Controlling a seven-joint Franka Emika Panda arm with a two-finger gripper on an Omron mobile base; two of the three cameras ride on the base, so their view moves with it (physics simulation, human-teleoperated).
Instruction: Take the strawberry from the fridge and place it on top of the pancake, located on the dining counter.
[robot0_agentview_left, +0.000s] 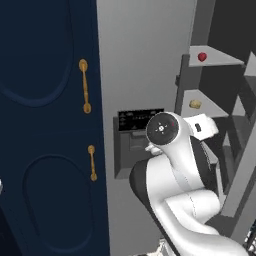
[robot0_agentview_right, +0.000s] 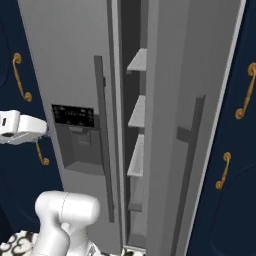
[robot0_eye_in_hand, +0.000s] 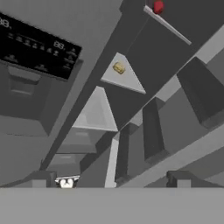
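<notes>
White arm (robot0_agentview_left: 185, 170) before open fridge (robot0_agentview_left: 145, 55)

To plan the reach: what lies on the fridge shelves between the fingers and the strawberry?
In the hand view, one small yellowish item sits on the shelf below the strawberry; the nearer shelf is bare.

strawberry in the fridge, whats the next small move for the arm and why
Probably raise and extend the end effector toward the strawberry. The fridge door stands open, the berry sits on an upper shelf above a small tan item, and the hand is well short of it, holding nothing.
</notes>
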